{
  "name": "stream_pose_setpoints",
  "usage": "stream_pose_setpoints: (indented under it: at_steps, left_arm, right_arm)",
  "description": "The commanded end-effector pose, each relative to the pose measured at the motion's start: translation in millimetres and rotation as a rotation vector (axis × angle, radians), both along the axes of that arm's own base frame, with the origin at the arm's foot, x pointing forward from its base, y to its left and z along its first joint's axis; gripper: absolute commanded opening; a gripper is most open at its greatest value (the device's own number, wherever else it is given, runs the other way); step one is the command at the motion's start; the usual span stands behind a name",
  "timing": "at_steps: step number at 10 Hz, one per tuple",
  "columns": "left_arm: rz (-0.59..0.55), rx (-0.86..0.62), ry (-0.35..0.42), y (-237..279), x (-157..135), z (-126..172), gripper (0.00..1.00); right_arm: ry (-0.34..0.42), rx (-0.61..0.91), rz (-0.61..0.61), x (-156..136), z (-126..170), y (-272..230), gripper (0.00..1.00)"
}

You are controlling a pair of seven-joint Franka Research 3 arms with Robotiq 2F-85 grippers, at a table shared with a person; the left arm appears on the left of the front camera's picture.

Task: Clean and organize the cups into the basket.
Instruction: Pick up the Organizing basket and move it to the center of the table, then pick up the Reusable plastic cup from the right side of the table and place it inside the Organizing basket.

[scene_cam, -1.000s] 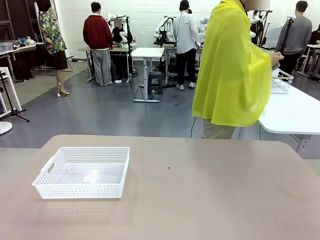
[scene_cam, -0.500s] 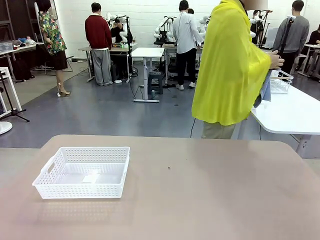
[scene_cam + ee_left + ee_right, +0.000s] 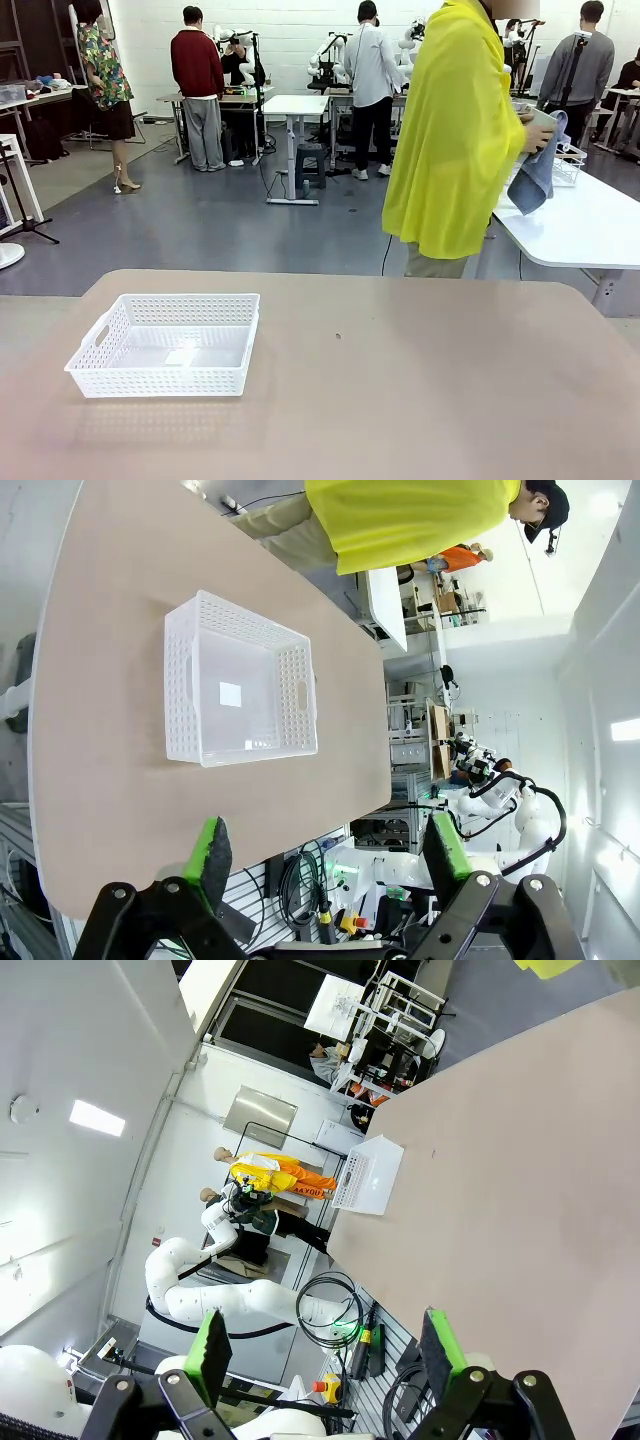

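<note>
A white brick wall (image 3: 290, 25) is seen at the far end, above a grey floor (image 3: 200, 220). A small white table (image 3: 295, 103) is set mid-room, and a large white table (image 3: 590, 215) is placed at the right. A ceiling light (image 3: 97, 1118) is lit overhead.

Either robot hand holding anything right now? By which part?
Neither: the left hand and right hand are open and empty. The person grips a grey-blue cloth near its upper end.
</note>
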State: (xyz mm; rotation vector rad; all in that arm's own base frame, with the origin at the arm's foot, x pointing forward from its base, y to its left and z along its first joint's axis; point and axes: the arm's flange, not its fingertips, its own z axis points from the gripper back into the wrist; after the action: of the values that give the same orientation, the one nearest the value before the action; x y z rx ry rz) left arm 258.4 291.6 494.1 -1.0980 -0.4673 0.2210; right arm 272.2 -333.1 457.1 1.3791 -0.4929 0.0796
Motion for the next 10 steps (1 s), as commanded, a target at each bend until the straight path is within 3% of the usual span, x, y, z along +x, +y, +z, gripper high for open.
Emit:
stream_pose_setpoints:
  at_steps: [1, 10]
  left_arm:
    - [0.001, -0.015, -0.023, 0.4, -1.5, 0.1, 1.0]
    - [0.001, -0.015, -0.023, 0.4, -1.5, 0.1, 1.0]
  right_arm:
    - [0.002, -0.001, -0.006, -1.8, 0.4, -2.8, 1.0]
    - [0.002, -0.001, -0.006, -1.8, 0.4, -2.8, 1.0]
